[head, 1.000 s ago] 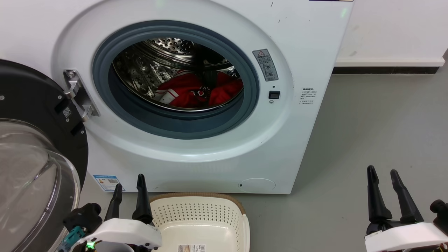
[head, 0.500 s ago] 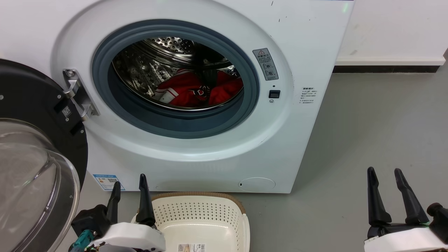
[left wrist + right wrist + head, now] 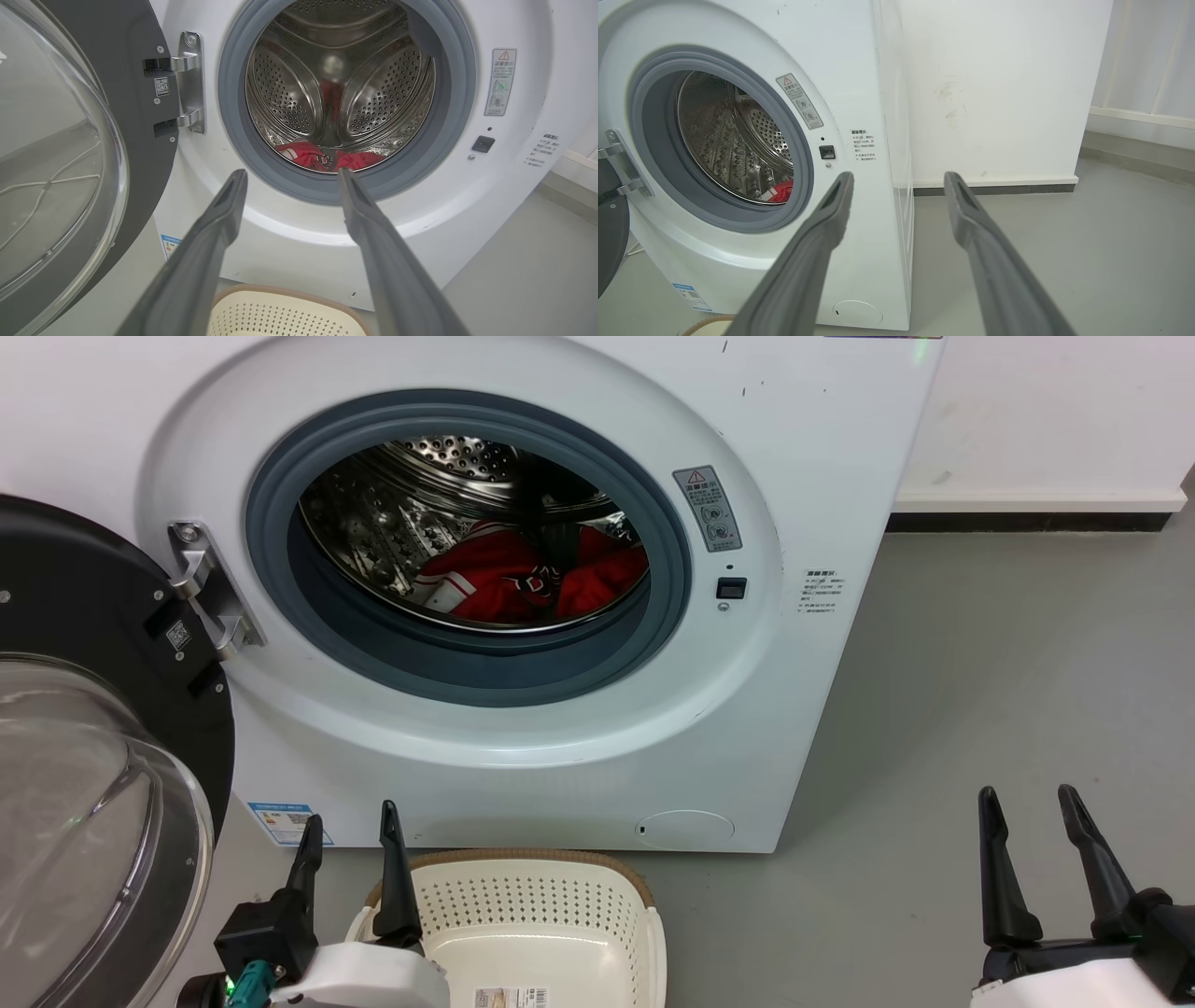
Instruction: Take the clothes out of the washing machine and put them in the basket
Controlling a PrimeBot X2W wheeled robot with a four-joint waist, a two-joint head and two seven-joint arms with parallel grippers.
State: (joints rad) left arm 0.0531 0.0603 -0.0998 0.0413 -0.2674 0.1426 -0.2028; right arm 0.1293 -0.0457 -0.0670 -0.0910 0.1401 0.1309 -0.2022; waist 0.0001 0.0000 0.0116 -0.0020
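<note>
The white washing machine (image 3: 803, 457) stands with its door (image 3: 84, 747) swung open at the left. Red clothes (image 3: 523, 581) with white trim lie on the steel drum's floor, also seen as clothes (image 3: 327, 159) in the left wrist view and as a red scrap (image 3: 781, 192) in the right wrist view. The cream basket (image 3: 644, 905) sits on the floor before the machine, nothing in it but a label. My left gripper (image 3: 350, 817) hovers open by the basket's left rim. My right gripper (image 3: 1027, 793) is open and empty at the lower right, away from the machine.
The bubble door (image 3: 60, 154) juts out at the left, close to my left arm. Grey floor (image 3: 1008, 663) stretches right of the machine to a white wall with a dark skirting (image 3: 1027, 521). The machine's side panel (image 3: 896, 140) faces my right gripper.
Both grippers have turned a little in the head view, and the left one has shifted slightly right toward the basket. Both stay open. The clothes and basket have not moved.
</note>
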